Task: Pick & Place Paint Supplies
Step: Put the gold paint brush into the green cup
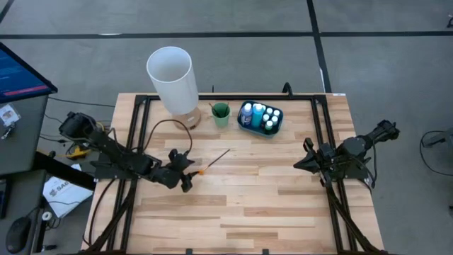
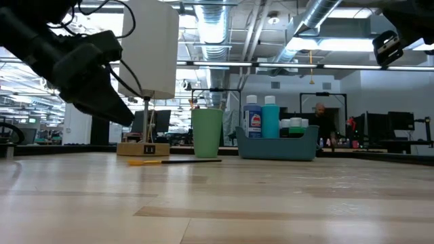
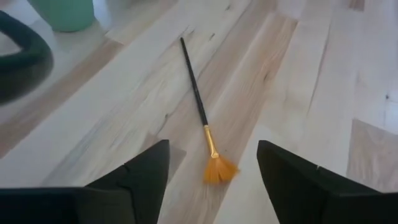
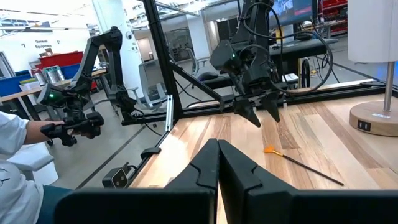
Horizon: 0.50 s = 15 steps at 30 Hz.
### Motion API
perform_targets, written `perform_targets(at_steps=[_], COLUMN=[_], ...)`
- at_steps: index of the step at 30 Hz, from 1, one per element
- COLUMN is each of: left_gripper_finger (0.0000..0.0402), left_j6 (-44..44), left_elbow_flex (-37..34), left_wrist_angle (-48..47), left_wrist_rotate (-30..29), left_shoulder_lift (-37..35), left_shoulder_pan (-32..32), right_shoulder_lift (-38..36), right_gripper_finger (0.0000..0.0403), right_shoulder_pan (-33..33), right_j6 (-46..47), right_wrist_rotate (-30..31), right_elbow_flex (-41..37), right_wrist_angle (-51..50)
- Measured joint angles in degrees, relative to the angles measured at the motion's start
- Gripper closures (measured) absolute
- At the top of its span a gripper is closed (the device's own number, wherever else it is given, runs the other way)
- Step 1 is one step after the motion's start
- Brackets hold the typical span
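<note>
A: How does the left gripper stand?

B: Its fingers are spread wide and hold nothing. It hangs just above the table, and the brush lies flat on the wood between the fingertips, its orange fan bristles nearest the gripper and its dark handle pointing away toward the green cup.

A: Is there room around the brush?

B: Yes. Bare planks lie on every side of it. The lamp with its white shade and wooden base stands near the far edge, well clear of the handle tip, with the left arm's black cable looping through the air beside it.

A: And the other paint supplies?

B: The white-capped bottles stand packed in the blue tray, just beside the cup at the far edge.

A: The right gripper?

B: It is closed on nothing, fingers pressed together, hanging near the table's right edge, with open wood between it and the brush.
</note>
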Motion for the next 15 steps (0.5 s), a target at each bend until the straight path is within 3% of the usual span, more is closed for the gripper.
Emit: perform_targets(at_steps=[15], left_gripper_finger=[0.0194], left_j6=[0.7], left_elbow_flex=[0.7], left_wrist_angle=[11.7], left_wrist_rotate=[-3.4], left_shoulder_lift=[16.1], left_shoulder_pan=[-1.3], right_shoulder_lift=[0.0], right_gripper_finger=[0.0403], right_shoulder_pan=[0.0], right_j6=[0.0], right_wrist_rotate=[0.0], right_elbow_flex=[0.0], right_wrist_angle=[0.1])
